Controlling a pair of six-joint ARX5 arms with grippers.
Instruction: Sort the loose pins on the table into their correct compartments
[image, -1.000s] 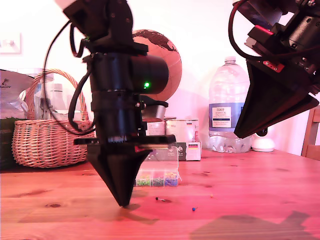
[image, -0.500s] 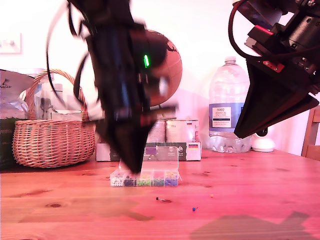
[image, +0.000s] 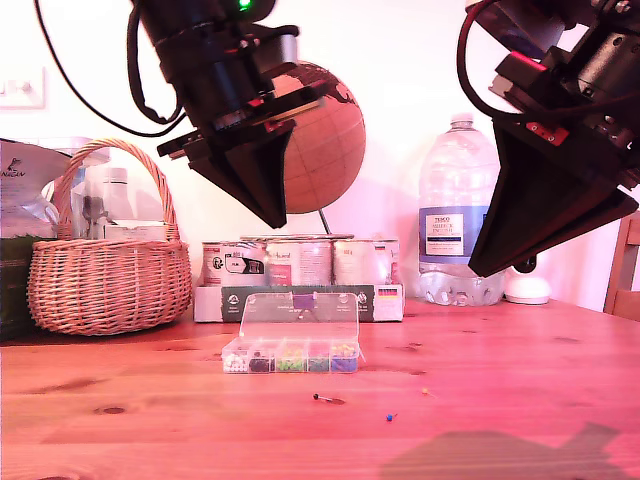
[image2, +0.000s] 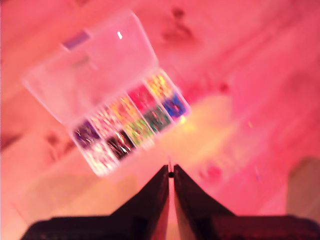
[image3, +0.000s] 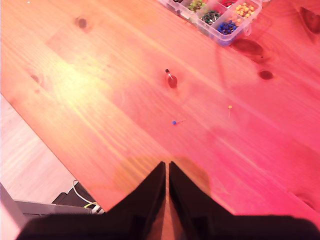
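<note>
Since a second ago, my first gripper (image: 275, 215) has risen from the table (image: 520, 360) and now hangs high at the exterior view's left, above the clear plastic box (image: 291, 355). Its jaws are pressed together, with a tiny dark speck at the tip — too blurred to say what it is. My second gripper (image: 478, 270) hangs high at the exterior view's right, jaws also pressed together, holding nothing. The box sits open on the reddish-brown wood, its hinged lid (image: 298, 318) tilted back; the compartments (image2: 131, 128) show purple, white, black, green, yellow, red and blue. Three loose pins lie apart in front of it: a dark-headed pin (image3: 167, 72), a blue-headed pin (image3: 174, 122) and a yellow-headed pin (image3: 229, 107).
</note>
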